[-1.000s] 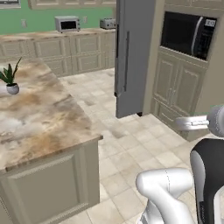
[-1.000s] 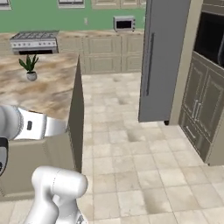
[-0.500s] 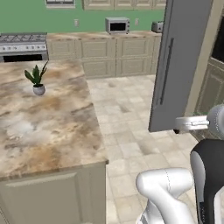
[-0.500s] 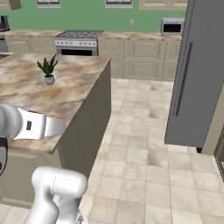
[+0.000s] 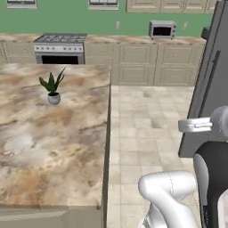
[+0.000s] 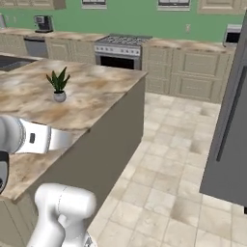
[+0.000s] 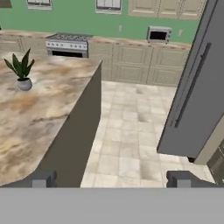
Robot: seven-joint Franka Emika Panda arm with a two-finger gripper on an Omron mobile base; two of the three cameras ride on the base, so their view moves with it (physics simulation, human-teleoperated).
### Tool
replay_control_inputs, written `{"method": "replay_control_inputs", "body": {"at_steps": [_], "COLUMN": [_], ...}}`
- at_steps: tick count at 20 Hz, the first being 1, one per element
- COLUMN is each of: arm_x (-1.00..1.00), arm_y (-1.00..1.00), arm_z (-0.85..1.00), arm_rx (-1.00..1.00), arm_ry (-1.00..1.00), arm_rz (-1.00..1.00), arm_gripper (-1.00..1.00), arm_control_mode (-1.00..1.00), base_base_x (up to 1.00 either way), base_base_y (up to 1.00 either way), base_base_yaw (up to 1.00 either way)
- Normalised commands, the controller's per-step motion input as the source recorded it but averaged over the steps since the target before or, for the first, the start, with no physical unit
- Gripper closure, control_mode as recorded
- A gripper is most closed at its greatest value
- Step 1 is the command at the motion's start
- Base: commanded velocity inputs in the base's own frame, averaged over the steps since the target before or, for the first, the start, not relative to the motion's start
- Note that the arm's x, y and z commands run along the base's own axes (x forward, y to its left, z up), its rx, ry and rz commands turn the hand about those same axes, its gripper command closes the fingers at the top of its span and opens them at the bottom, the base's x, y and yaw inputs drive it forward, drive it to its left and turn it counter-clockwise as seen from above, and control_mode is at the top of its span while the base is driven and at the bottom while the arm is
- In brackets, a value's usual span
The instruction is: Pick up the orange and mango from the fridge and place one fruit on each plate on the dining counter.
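Gripper (image 7: 111,179) wide open, nothing between the tips. One fridge (image 7: 194,92) ahead to its right, door open; orange and mango presumably inside. One dining worktop (image 7: 39,109) ahead-left carrying one potted plant (image 7: 21,70). Risks, judged: base clipping the worktop corner; arm striking the open fridge door jutting into the aisle.

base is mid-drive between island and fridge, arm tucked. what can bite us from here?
Fridge door looks open, its outer face and handle turned toward us. The dining counter corner sits close beside the arm, so a wide swing may clip it. Gripper is open, holding nothing; no fruit picked yet.
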Motion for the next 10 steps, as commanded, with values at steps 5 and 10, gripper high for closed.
{"method": "replay_control_inputs", "body": {"at_steps": [5, 10], "arm_x": [0.00, 0.00], "arm_y": [0.00, 0.00], "arm_z": [0.00, 0.00], "arm_rx": [0.00, 0.00], "arm_ry": [0.00, 0.00], "arm_rz": [0.00, 0.00], "arm_gripper": [-1.00, -1.00], "arm_control_mode": [1.00, 1.00], "base_base_x": [0.99, 0.99], "base_base_y": [-0.75, -0.60], "base_base_yaw": [0.19, 0.00]}}
